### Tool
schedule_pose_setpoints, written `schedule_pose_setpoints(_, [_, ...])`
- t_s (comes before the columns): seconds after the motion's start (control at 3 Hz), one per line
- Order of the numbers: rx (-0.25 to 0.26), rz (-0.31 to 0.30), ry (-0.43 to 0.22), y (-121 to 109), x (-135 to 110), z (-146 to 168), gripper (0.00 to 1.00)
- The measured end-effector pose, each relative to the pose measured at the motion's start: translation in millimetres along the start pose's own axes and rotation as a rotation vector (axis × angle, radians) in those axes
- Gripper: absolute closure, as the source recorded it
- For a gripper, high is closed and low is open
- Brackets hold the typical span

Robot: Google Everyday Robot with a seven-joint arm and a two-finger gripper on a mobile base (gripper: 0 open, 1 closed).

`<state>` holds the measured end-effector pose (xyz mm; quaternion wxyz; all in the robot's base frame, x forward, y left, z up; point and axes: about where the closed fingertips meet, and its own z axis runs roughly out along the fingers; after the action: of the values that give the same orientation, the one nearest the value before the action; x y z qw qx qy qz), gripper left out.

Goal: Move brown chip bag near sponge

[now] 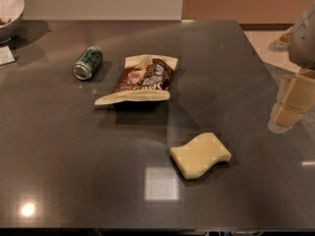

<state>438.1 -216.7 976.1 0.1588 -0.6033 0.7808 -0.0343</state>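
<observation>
Sponge [201, 155] lies apart from brown chip bag [142, 80]; tool [293, 104] hangs at right edge, its state unreadable.

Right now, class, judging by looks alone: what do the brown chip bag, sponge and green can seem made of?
Brown chip bag: likely thin plastic or foil film, creased, printed.
Sponge: soft-looking foam, matte pale yellow, wavy-edged.
Green can: probably metal; its end shines silvery.
The pincer hangs at the right edge, apart from all three.
</observation>
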Motion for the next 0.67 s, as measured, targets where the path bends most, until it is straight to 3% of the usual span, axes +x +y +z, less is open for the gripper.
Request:
schedule_pose_setpoints(0.33, [0.002,0.0,0.0,0,0,0,0.0])
schedule_pose_setpoints(0.67, [0.014,-0.039,-0.037,-12,-22,8,0.0])
